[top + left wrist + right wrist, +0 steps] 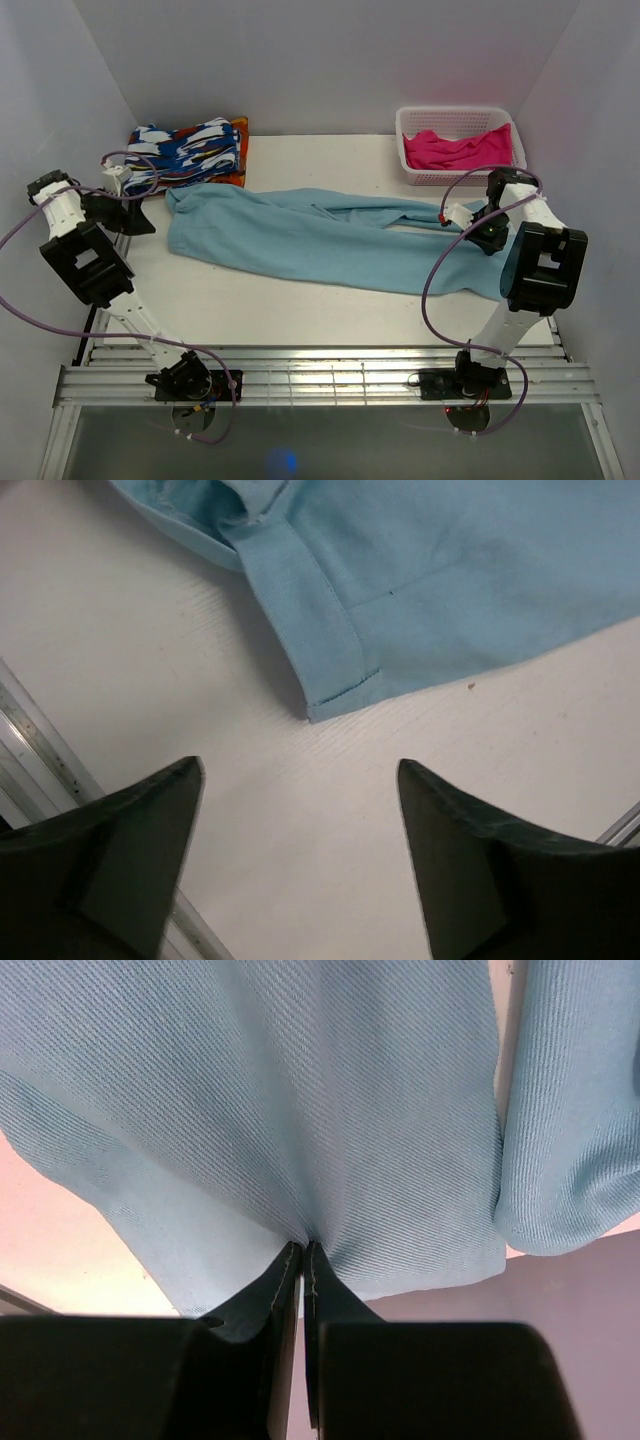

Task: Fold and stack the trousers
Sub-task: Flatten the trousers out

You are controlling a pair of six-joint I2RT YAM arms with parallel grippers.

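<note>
Pinching the trousers (pixel 300 1110): right tool (pixel 303 1246) (left tool (pixel 300 768) gapes wide).

We were in a robotics lab cell, folks: plain white panels (pixel 330 60) boxed in a white tabletop (pixel 300 320), and we saw the left arm (pixel 90 260) and right arm (pixel 535 270), purple cables (pixel 425 290) trailing, bolted to aluminium rails (pixel 330 375) along the near edge.
</note>
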